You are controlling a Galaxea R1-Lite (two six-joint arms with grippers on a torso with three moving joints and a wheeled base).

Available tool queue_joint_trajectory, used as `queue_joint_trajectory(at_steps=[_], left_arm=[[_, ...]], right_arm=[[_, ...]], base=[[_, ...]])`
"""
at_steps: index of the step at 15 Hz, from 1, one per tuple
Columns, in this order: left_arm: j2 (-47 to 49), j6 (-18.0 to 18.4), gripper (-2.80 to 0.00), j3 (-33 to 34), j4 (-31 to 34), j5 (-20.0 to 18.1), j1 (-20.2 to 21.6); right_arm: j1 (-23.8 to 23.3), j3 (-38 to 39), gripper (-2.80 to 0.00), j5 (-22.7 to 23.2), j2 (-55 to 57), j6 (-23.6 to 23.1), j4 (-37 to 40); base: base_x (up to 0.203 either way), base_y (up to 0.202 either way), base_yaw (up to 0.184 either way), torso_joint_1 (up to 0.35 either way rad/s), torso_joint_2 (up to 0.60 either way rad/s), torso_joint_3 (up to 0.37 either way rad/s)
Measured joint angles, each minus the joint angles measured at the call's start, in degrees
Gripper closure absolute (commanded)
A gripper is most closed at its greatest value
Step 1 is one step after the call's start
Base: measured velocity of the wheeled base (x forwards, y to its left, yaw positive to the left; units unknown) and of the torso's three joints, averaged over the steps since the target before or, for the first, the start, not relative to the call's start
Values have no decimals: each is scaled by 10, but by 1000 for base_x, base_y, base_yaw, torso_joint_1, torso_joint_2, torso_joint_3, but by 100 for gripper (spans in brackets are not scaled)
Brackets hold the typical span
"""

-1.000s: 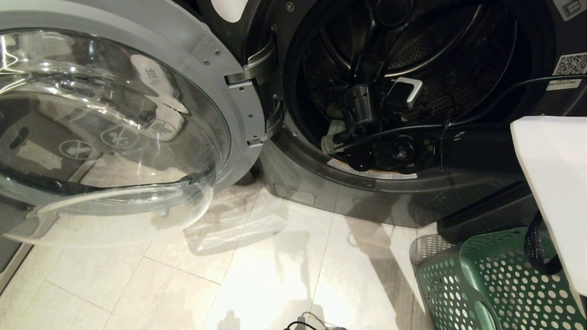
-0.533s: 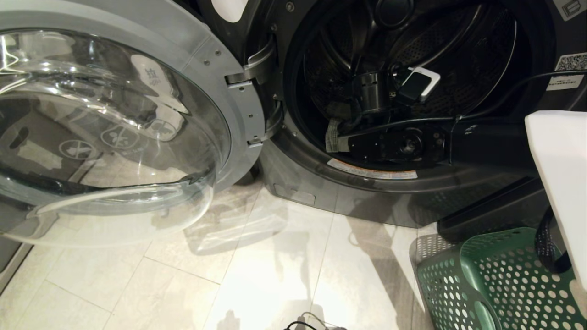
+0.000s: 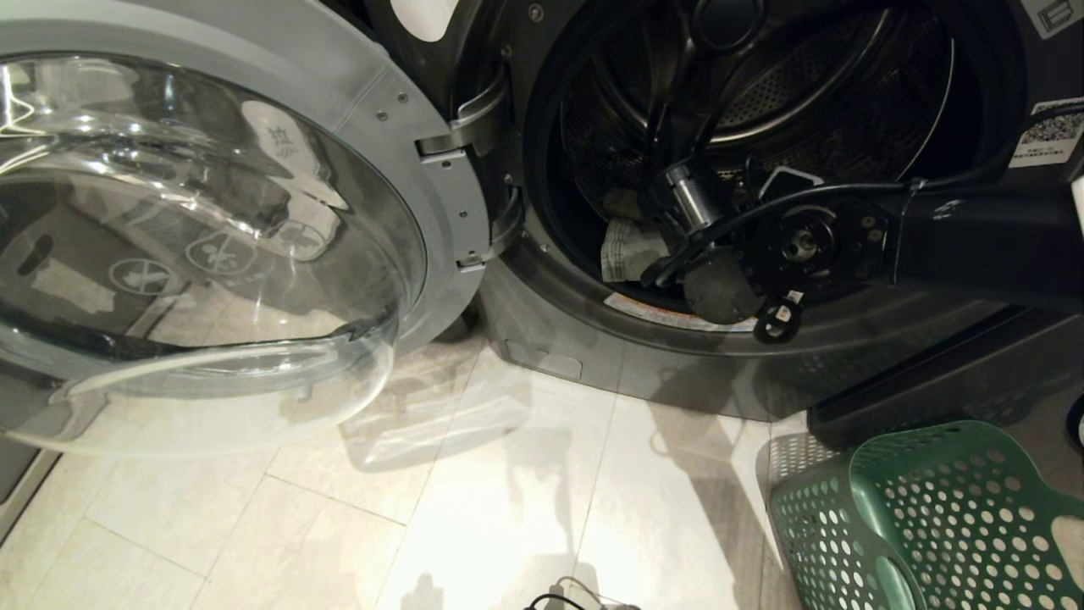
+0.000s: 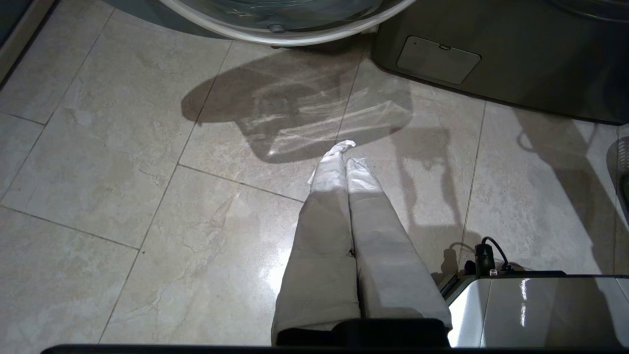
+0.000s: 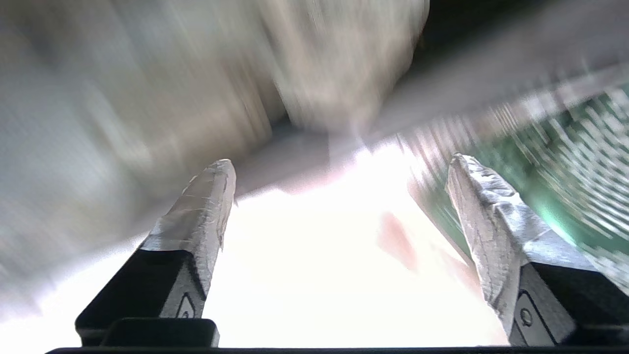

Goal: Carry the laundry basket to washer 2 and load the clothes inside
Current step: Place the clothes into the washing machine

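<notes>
The washer (image 3: 762,127) is found with its door (image 3: 212,229) swung fully open. The laundry basket (image 3: 923,517) is set on the floor beside the washer. Pale clothes (image 3: 627,250) are seen inside the washer drum. The right end effector (image 5: 339,196) is spread wide, nothing gripped. The left end effector (image 4: 346,155) is closed, empty, above the floor before the washer.
</notes>
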Motion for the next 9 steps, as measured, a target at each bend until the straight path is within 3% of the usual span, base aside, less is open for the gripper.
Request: queue_joint_trajectory(at_steps=[2,3,7,9], left_arm=[[0,0,0,0,0,0,0],[0,0,0,0,0,0,0],[0,0,0,0,0,0,1],[0,0,0,0,0,0,0]], right_arm=[[1,-2,-280,92,-10,7,116],[10,-3,0,129,-14,8,148],[41,-6,0,163,-20,13,158],[27,-9,0,175,-11,9,159]], base=[[0,0,0,0,0,0],[0,0,0,0,0,0],[0,0,0,0,0,0],[0,0,0,0,0,0]])
